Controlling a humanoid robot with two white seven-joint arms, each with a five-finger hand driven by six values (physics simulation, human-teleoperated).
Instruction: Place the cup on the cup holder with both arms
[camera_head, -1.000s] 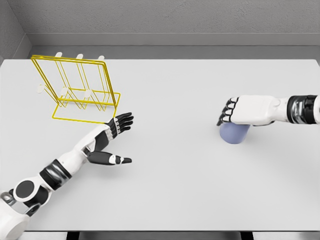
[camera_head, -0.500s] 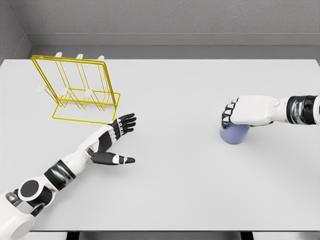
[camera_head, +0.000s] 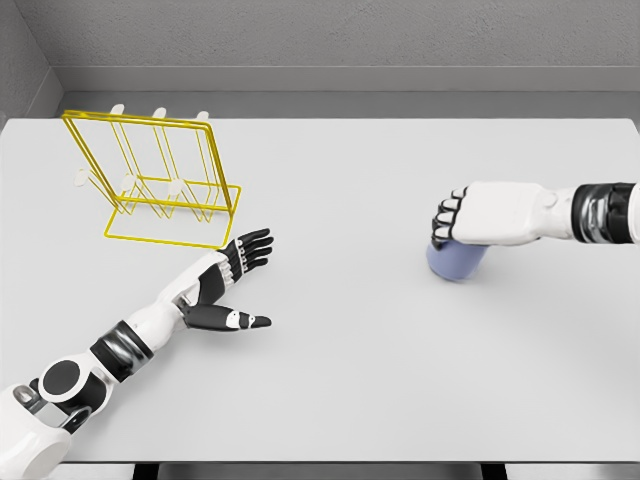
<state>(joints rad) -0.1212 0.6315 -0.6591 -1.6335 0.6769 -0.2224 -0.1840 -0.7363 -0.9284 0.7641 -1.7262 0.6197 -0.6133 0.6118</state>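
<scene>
lavender-blue cup is held just over the white counter at the right, the right hand over it with fingers curled around its top. the left hand lies open-fingered just beside the yellow wire cup holder at the far left.

The upper part of the cup is covered by the right hand, so its rim and any handle cannot be made out; only the lower blue body is seen. Where the curled fingers touch the cup wall cannot be told. The right arm is cut off at the picture's right edge past the wrist. The left arm is cut off at the lower left corner. The white pegs of the cup holder are too small for their shape to be judged.
</scene>
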